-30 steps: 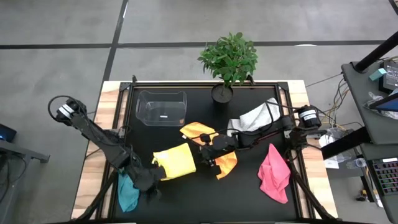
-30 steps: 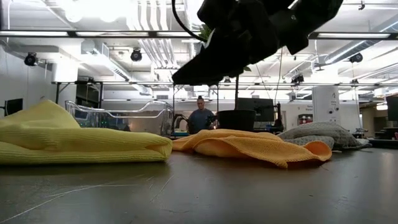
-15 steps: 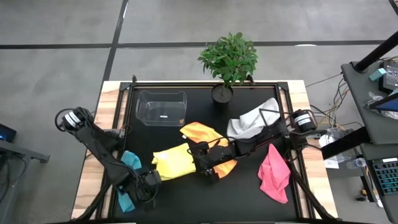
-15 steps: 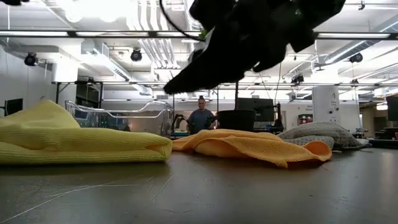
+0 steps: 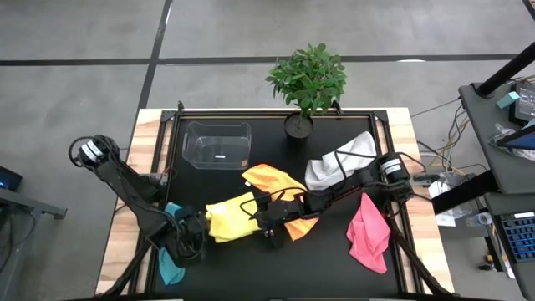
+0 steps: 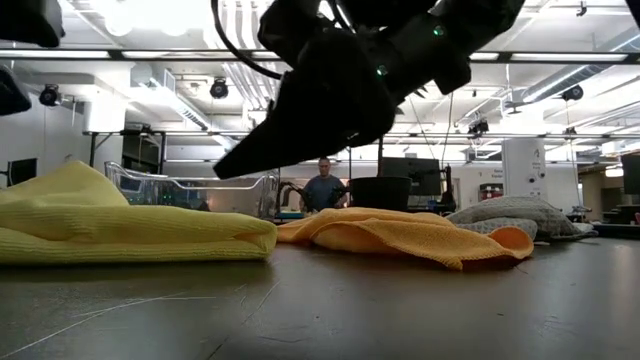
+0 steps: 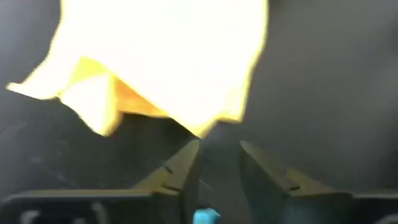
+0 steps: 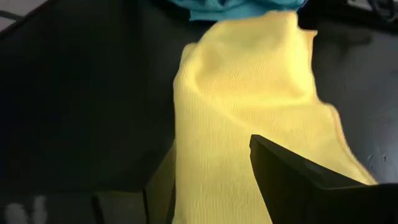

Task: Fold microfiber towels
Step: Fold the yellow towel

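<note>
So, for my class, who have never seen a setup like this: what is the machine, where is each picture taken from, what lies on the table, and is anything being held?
It is a robot with two dark arms at a black table. One camera looks straight down, one sits at table height, and one rides on each wrist.

On the table lie five small towels: a yellow towel, orange towel, teal towel, pink towel and white-grey towel. There is also a clear plastic box and a potted plant.

The left gripper is open, pointing at the yellow towel's edge. The right gripper hovers over the same towel, also open. Neither holds anything.
</note>
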Action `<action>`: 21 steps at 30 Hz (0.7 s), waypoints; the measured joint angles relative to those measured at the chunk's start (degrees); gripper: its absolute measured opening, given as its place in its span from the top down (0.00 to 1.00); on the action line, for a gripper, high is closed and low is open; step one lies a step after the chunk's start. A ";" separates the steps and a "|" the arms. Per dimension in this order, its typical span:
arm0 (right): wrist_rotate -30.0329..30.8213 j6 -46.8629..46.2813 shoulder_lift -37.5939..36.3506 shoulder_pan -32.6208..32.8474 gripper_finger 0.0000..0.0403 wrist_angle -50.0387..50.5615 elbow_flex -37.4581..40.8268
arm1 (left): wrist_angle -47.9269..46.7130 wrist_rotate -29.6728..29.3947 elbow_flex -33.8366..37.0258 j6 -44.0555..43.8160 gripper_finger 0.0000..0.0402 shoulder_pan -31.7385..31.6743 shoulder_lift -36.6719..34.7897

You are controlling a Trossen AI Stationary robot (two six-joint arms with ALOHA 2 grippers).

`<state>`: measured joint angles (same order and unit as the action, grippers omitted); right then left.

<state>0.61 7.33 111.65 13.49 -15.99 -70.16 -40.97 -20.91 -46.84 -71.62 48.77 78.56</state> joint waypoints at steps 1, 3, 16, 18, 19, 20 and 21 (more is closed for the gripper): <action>0.04 0.14 -0.09 -0.02 0.52 0.62 -0.02 | 0.23 -1.29 0.76 -0.27 0.70 0.00 0.03; 0.08 0.15 -0.13 -0.02 0.52 1.81 0.01 | 0.91 -3.03 2.39 -1.35 0.64 0.02 0.48; 1.30 -0.72 1.03 -0.40 0.52 6.73 0.29 | 20.43 -3.70 10.37 3.05 0.56 -0.04 1.29; 1.30 -0.70 1.03 -0.41 0.52 6.98 0.29 | 20.52 -4.48 10.50 3.08 0.56 -0.04 1.29; 1.30 -0.70 1.03 -0.41 0.52 7.01 0.29 | 20.47 -5.34 10.51 3.29 0.56 -0.04 1.29; 1.30 -0.70 1.03 -0.41 0.52 6.99 0.29 | 20.53 -6.26 10.51 3.55 0.57 -0.04 1.29; 1.30 -0.70 1.03 -0.41 0.52 6.95 0.29 | 20.59 -7.35 10.51 4.08 0.58 -0.04 1.29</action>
<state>1.91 6.63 112.68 13.08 -9.03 -69.87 -20.37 -28.27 -36.34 -67.54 48.73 79.85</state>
